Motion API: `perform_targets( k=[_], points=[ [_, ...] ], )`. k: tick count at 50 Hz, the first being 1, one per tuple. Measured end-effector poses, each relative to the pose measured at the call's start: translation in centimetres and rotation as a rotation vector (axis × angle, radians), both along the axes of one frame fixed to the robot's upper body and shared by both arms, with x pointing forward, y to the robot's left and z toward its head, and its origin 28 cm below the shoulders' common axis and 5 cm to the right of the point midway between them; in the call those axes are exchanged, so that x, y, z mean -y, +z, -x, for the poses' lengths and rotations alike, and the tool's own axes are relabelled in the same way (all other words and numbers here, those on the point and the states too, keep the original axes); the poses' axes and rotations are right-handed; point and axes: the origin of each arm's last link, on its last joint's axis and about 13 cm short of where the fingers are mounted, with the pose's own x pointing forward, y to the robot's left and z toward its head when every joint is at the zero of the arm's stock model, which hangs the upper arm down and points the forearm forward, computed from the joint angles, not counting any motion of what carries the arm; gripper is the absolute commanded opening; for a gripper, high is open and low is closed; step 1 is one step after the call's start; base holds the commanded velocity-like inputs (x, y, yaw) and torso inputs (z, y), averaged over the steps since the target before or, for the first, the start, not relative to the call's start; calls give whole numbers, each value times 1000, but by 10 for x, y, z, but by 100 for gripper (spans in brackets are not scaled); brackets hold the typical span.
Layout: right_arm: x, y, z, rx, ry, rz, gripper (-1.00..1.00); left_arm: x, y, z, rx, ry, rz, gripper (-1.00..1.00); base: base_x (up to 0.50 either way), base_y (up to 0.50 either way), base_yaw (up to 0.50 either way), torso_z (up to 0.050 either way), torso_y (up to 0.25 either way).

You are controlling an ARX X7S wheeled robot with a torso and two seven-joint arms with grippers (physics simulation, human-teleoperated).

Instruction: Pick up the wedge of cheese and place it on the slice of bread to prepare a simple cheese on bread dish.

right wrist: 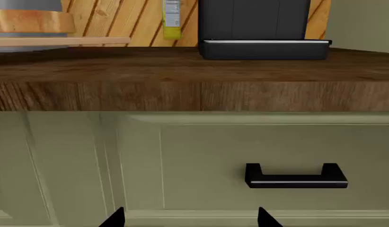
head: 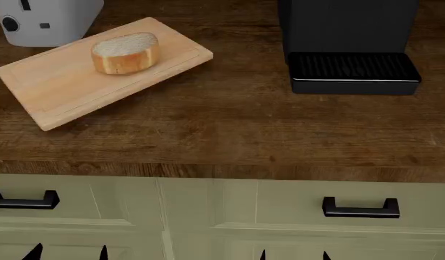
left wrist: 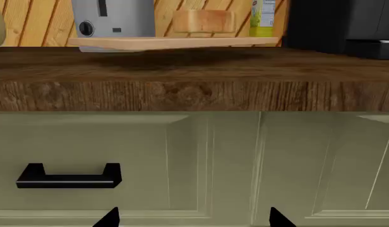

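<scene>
Slice of bread [head: 125, 52]: a thick oval piece with white speckled crumb and golden crust, lying on a pale wooden cutting board [head: 56, 89]. The board sits askew on the dark wooden worktop [head: 237, 130], toward its rear left corner, and the bread rests near the board's far edge. Just behind the board's rear left corner stands a grey toaster [head: 45, 21], touching or nearly touching the board; which one cannot be told.

Toward the rear right of the worktop stands a black coffee machine [head: 349, 46] with a ribbed drip tray, well apart from the board. In the right wrist view a yellow labelled bottle [right wrist: 172, 20] stands against the slatted wooden back wall, between the bread and the black machine.

The wedge of cheese shows in none of the three views, so its place cannot be told.

Left gripper [head: 68, 252] and right gripper [head: 293, 255]: both hang below the worktop's front edge, facing the pale green cabinet fronts with black handles [head: 360, 208]. Only the dark fingertips show, each pair spread apart with bare cabinet between them and nothing held.
</scene>
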Motion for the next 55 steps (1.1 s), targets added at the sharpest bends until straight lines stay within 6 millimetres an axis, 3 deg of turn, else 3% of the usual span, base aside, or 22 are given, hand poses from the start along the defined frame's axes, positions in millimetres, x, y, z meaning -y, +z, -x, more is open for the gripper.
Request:
perform_targets(
  k=[24,55],
  points=[
    [-2,1,-1,18,4,10,100,1,3,1,12,-12,-2,100,0,0,0,1,0],
    [0,3,-1,23,-1,14,100,1,4,4,58,-89,5,100,0,0,0,50,-9]
  ],
)
